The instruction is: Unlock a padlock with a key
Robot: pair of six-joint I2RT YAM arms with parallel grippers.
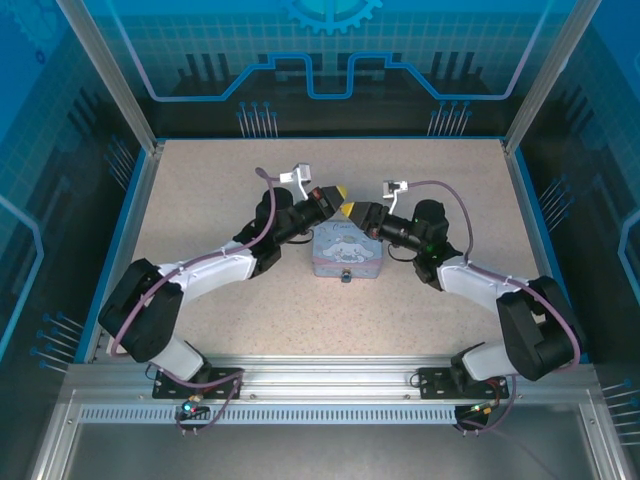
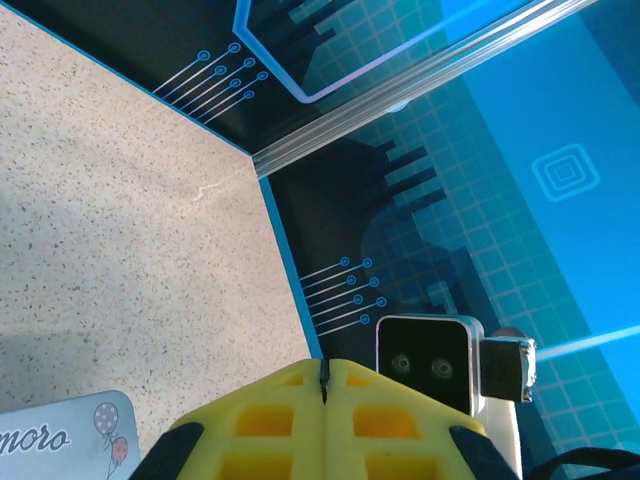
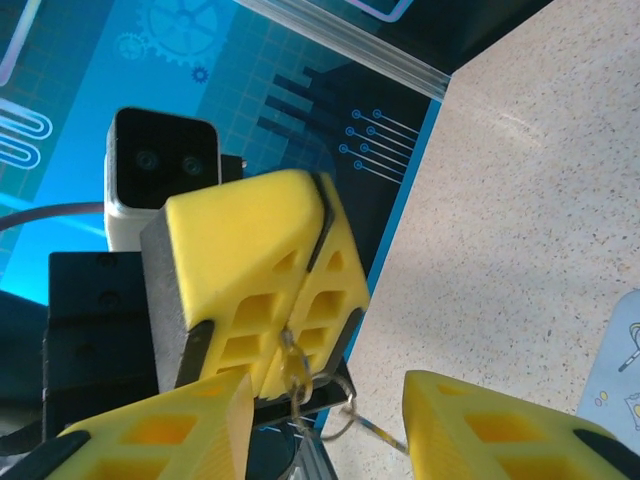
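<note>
Blue-lit panels (image 1: pixel 330 60) printed with circuit lines wall in a speckled beige surface (image 1: pixel 200 190). Coming from the left side, the left hand (image 2: pixel 325 372) hangs over the middle of the surface. Its yellow fingers are pressed together, pinching the key (image 3: pixel 292 372), a thin metal sliver whose wire ring (image 3: pixel 338 405) dangles below the tips.

Under the two hands lies a pale blue-grey tin box (image 1: pixel 345 255) with a cartoon figure on its lid. The lid is down, so what it holds cannot be seen. A small dark thing at the middle of its near edge looks to be the padlock (image 1: pixel 347 276), too small to tell whether it is locked.

Coming from the right side, the right hand (image 3: pixel 328 390) meets the left one above the box's far edge. Its fingers are spread to either side of the left hand's tips and the dangling ring.
</note>
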